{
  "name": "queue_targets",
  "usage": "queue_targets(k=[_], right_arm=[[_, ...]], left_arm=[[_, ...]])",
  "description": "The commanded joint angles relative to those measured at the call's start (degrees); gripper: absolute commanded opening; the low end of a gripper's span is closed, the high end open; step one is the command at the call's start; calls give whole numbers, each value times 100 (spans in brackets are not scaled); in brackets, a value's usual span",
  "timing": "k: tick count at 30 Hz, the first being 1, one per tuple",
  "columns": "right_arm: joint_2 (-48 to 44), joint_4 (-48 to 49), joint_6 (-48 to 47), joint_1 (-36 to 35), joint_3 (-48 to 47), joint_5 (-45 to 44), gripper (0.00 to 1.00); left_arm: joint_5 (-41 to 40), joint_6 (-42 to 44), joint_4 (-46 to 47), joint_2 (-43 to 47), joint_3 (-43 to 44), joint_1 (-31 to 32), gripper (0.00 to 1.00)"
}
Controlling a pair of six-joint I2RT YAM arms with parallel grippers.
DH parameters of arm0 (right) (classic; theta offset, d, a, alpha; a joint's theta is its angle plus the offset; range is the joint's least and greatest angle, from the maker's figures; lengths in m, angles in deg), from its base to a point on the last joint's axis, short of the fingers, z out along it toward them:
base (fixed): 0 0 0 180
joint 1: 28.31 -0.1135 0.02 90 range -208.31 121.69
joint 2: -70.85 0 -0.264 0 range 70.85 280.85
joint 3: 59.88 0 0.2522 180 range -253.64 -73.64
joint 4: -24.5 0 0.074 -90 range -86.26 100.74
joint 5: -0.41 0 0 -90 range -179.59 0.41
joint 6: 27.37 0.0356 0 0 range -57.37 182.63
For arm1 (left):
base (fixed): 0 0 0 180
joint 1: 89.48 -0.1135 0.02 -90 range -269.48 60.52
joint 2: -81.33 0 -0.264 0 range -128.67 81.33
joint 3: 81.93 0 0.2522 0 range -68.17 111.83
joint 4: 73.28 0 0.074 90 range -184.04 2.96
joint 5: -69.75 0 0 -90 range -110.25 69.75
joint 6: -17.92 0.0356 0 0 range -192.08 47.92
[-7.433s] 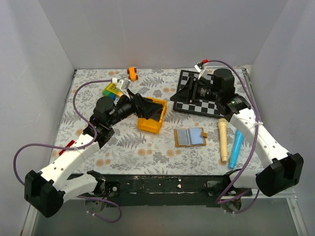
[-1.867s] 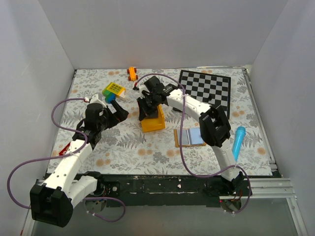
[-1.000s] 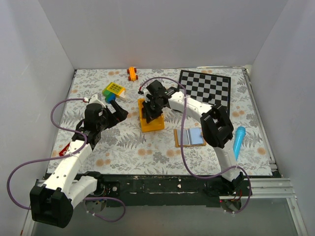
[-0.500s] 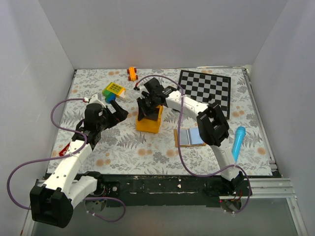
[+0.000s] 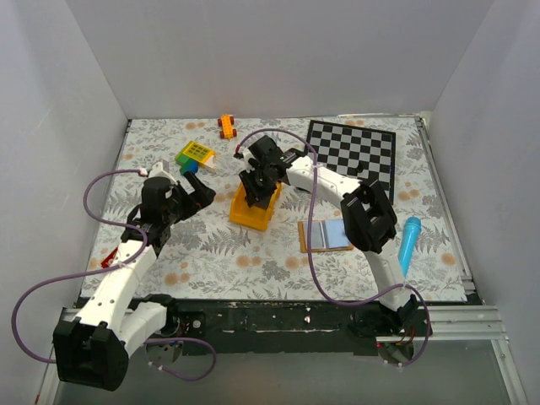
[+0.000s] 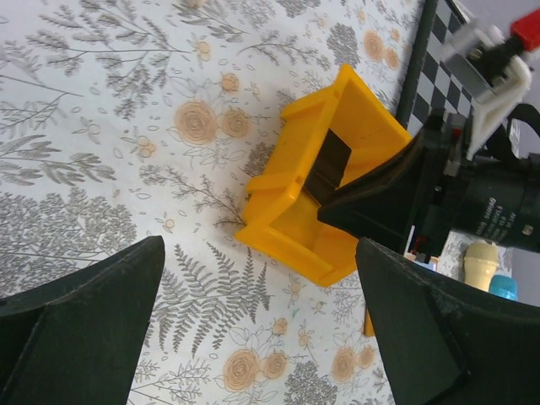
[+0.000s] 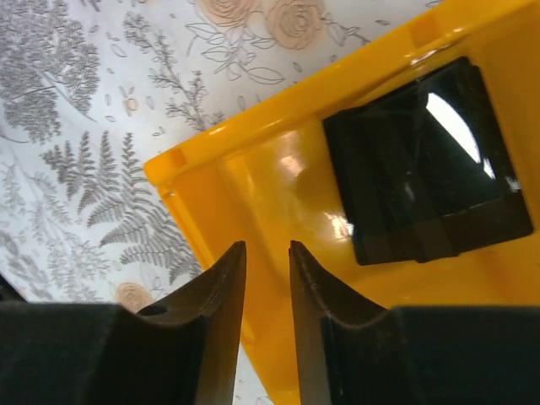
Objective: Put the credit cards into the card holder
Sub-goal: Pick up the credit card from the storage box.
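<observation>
The credit cards (image 7: pixel 422 181) are a black stack lying inside a yellow bin (image 5: pixel 251 212), seen too in the left wrist view as the credit cards (image 6: pixel 327 166). My right gripper (image 7: pixel 267 246) hovers over the bin's (image 7: pixel 253 194) near wall, its jaws a narrow gap apart with only yellow plastic showing between them; from above, this right gripper (image 5: pixel 257 187) reaches into the bin. The card holder (image 5: pixel 325 234) lies unfolded to the bin's right, tan outside and blue-grey inside. My left gripper (image 5: pixel 198 192) stands wide open and empty left of the bin (image 6: pixel 316 194), apart from it.
A black-and-white chequered board (image 5: pixel 354 152) lies at the back right. A blue pen-like object (image 5: pixel 407 240) rests right of the card holder. A green-yellow block (image 5: pixel 194 154) and an orange toy (image 5: pixel 226 126) sit at the back left.
The right gripper's jaws have narrowed from a wider gap to a narrow gap. The yellow bin has shifted slightly left and turned. The left arm has moved left and down.
</observation>
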Motion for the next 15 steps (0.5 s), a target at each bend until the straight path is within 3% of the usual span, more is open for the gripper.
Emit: queue_targets(k=[1, 9, 15], right_arm=[[-350, 13, -549, 6, 26, -678, 39], [-25, 102, -1611, -11, -456, -802, 63], [431, -346, -2561, -134, -1072, -1109, 71]], left_arm=[[304, -91, -385, 115, 40, -665, 98], [1543, -346, -466, -70, -109, -2064, 98], [1756, -241, -377, -8, -215, -2258, 98]])
